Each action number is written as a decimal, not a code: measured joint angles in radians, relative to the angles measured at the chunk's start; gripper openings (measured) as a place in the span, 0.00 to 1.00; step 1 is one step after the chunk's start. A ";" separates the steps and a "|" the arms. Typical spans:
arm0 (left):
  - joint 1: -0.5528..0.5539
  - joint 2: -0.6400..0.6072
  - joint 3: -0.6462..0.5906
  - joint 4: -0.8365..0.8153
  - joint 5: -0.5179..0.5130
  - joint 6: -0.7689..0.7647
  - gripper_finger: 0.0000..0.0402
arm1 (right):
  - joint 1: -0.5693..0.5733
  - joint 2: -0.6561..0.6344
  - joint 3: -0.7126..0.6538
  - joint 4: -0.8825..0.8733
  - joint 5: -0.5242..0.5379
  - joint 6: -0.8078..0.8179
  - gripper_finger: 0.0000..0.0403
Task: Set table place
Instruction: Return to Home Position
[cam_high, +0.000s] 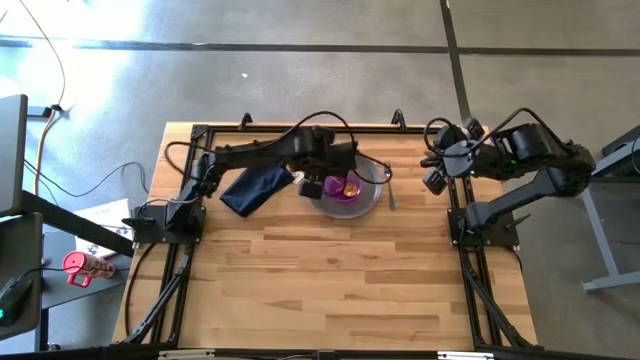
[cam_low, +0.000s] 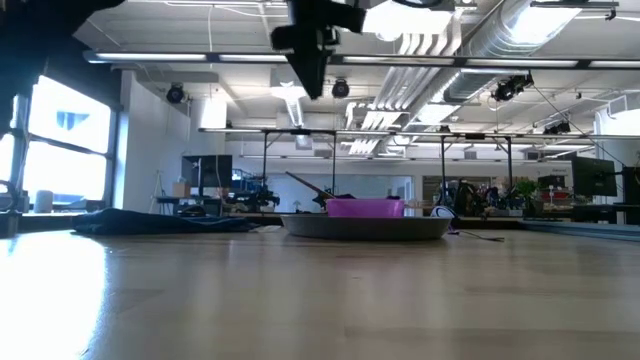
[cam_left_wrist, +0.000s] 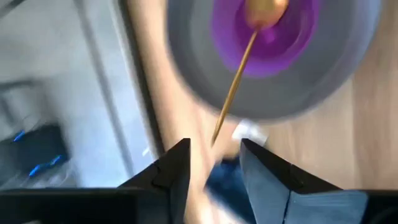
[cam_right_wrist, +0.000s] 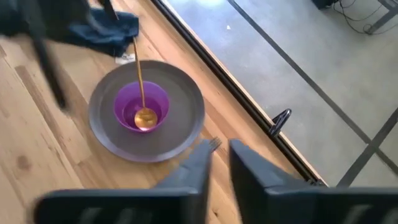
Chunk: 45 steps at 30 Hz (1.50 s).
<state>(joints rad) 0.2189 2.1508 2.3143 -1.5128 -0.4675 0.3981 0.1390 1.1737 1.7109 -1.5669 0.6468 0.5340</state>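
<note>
While your left gripper (cam_left_wrist: 214, 144) hangs open and empty over the grey plate (cam_high: 376, 196) — gold spoon (cam_right_wrist: 138, 74) resting in the magenta bowl (cam_high: 345, 189) on it — lift clear of the handle before retracting; right gripper (cam_right_wrist: 219, 147) waits off the plate's fork (cam_high: 391, 192) side, narrowly open.

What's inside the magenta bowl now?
Only the gold spoon: head on the magenta bowl's floor, handle leaning out over the rim toward the navy napkin. The floor under its head is hidden.

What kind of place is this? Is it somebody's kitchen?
Not a kitchen, more likely a robot lab or workshop. The floor is bare concrete, big pipes and ducts run across the ceiling, and the left arm and right arm are mounted at the table.
</note>
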 joint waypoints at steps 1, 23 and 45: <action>-0.017 -0.018 -0.001 -0.033 -0.034 -0.028 0.30 | 0.008 -0.015 -0.021 0.000 0.001 0.000 0.05; -0.567 -0.671 -0.792 0.211 -0.342 -0.761 0.00 | 0.333 -0.800 -1.085 1.039 -0.084 0.058 0.00; -0.670 -1.903 -2.161 1.434 -0.301 -0.532 0.00 | 0.293 -1.050 -1.548 1.716 -0.141 -0.088 0.00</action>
<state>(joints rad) -0.4511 0.2481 0.1531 -0.0789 -0.7687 -0.1336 0.4324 0.1236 0.1627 0.1487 0.5061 0.4462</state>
